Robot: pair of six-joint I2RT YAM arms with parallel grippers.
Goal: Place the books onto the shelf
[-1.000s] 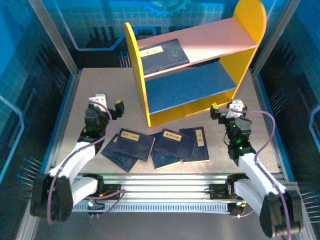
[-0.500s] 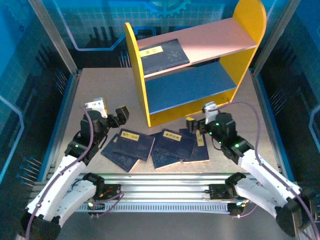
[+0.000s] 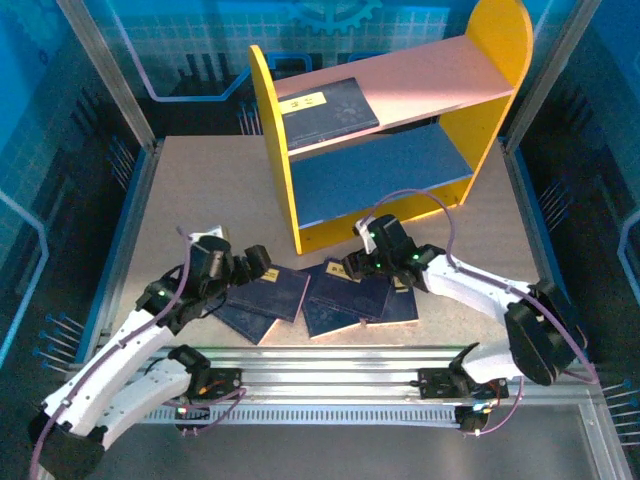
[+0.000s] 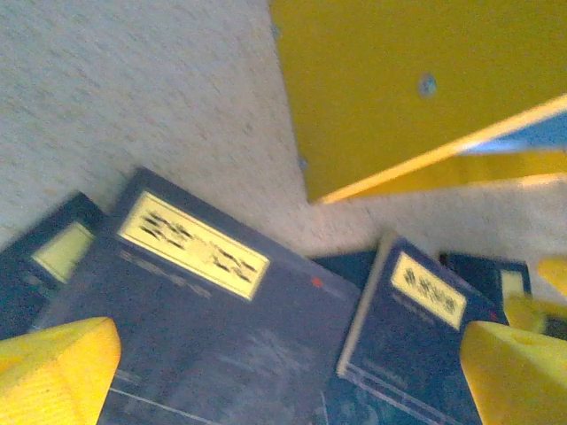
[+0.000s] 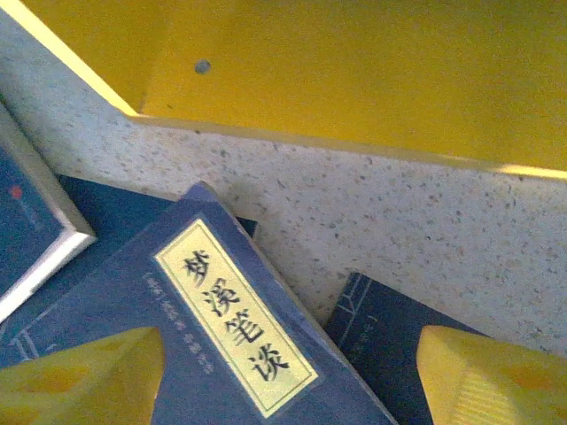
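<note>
Several dark navy books with yellow labels lie on the table in front of the shelf: a left pile and a right pile. One more book lies on the pink upper board. My left gripper hovers open over the left pile's top book, its yellow fingers wide apart. My right gripper is low over the right pile's labelled book, jaws apart on either side of it, nothing gripped.
The shelf's yellow base panel stands just beyond both gripper tips, also close in the left wrist view. The blue lower board is bare. Metal frame posts and blue walls enclose the table.
Both arms have swung inward and down from the table's sides to the book piles. The right gripper's fingers have drawn somewhat closer together.
</note>
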